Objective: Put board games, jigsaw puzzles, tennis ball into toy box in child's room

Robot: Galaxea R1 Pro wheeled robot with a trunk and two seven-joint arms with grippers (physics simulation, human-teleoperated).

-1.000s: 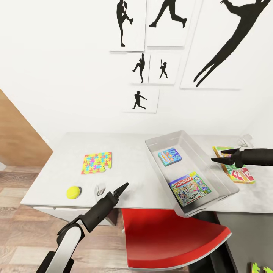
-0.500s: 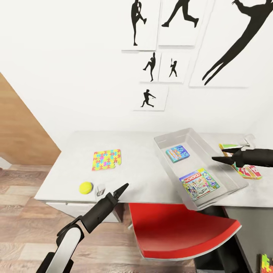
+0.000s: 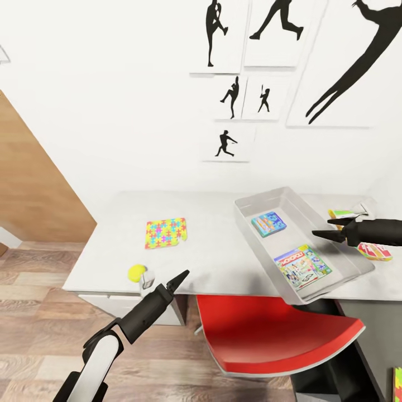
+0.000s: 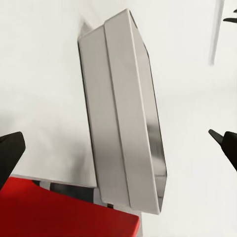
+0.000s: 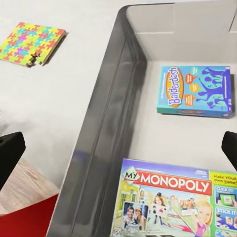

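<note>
Both grippers, left gripper [image 3: 180,277] and right gripper [image 3: 325,229], are hanging wide open and empty, with Monopoly [image 3: 302,266] and Balderdash [image 3: 268,223] already lying in the toy box [image 3: 254,239].

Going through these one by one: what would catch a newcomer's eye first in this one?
Probably the grey toy box angled across the desk with one corner past the front edge, the Monopoly box and a blue Balderdash box lying flat inside it. Next, the bright jigsaw puzzle alone on the desk and the tennis ball near the front edge, beyond the left tool. Above hang black athlete silhouettes.
</note>
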